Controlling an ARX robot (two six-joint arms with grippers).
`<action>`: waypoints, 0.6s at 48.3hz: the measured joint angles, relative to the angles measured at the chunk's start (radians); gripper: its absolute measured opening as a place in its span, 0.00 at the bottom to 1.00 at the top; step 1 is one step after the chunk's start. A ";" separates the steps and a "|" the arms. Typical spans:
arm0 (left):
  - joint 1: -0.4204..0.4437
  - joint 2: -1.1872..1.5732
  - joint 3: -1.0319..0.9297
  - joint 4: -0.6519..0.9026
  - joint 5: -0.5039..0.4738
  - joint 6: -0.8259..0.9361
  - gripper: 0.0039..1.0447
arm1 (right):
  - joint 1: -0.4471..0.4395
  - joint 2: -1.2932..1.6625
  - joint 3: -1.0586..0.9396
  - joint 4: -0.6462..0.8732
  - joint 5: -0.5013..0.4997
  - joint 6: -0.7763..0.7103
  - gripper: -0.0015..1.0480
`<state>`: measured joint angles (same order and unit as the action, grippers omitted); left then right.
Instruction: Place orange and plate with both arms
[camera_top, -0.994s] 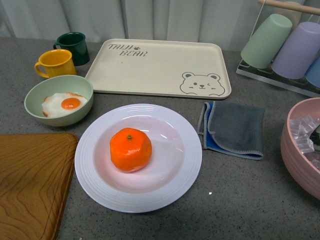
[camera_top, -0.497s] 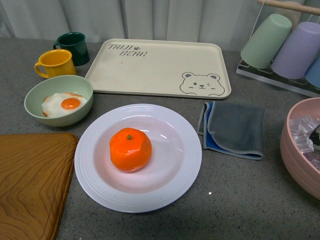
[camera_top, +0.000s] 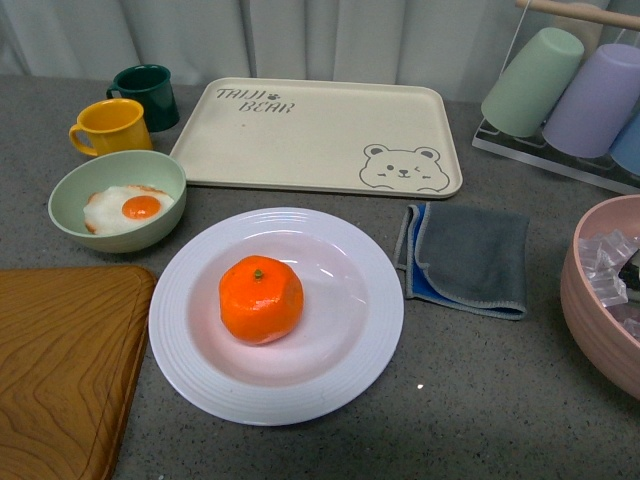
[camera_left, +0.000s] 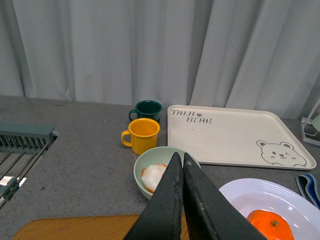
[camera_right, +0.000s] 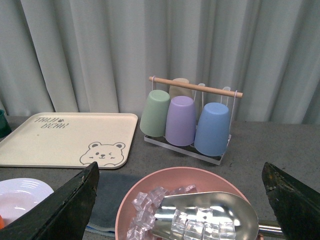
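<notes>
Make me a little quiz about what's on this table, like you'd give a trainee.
1. True or false: the orange sits on the plate.
2. What lies in the green bowl? A) ice B) a fried egg C) a cloth
3. In the left wrist view, is the left gripper open or shut?
Key: 1 true. 2 B. 3 shut, with nothing held in it.
</notes>
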<state>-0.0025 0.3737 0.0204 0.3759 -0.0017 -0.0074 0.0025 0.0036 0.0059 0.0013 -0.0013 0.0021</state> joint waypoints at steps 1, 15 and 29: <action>0.000 -0.009 0.000 -0.009 0.000 0.000 0.03 | 0.000 0.000 0.000 0.000 0.000 0.000 0.91; 0.000 -0.108 0.000 -0.106 0.000 0.000 0.03 | 0.000 0.000 0.000 0.000 0.000 0.000 0.91; 0.000 -0.193 0.000 -0.192 0.000 0.000 0.03 | 0.000 0.000 0.000 0.000 0.000 0.000 0.91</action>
<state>-0.0025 0.1806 0.0204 0.1844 -0.0017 -0.0074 0.0025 0.0036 0.0059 0.0013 -0.0013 0.0021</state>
